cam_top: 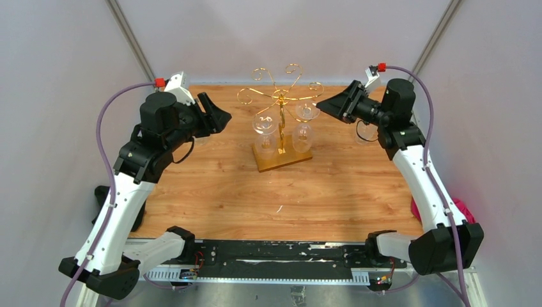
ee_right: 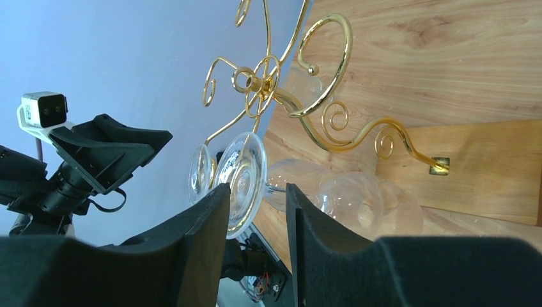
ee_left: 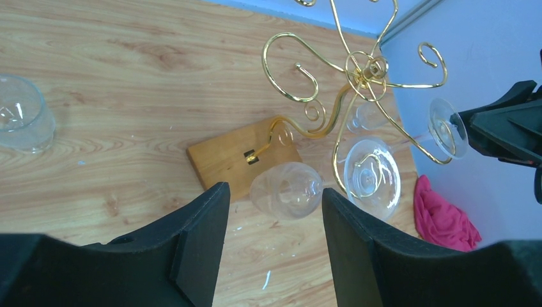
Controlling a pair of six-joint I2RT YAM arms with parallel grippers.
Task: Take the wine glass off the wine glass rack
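The gold wire wine glass rack (cam_top: pixel 279 96) stands on its wooden base (cam_top: pixel 282 158) at the back middle of the table. Two clear wine glasses hang upside down from its arms, one on the left (cam_top: pixel 264 124) and one on the right (cam_top: pixel 303 131). My left gripper (cam_top: pixel 222 119) is open and empty, apart from the left glass, whose bowl (ee_left: pixel 286 190) lies ahead between its fingers. My right gripper (cam_top: pixel 323 103) is open, right beside the right glass's foot (ee_right: pixel 246 176); its stem (ee_right: pixel 276 188) shows just beyond the fingertips (ee_right: pixel 220 192).
Another clear glass (ee_left: pixel 20 120) stands on the wooden table (cam_top: pixel 255 198), apart from the rack. A pink cloth (cam_top: pixel 461 210) lies off the table's right edge. Grey walls enclose the back and sides.
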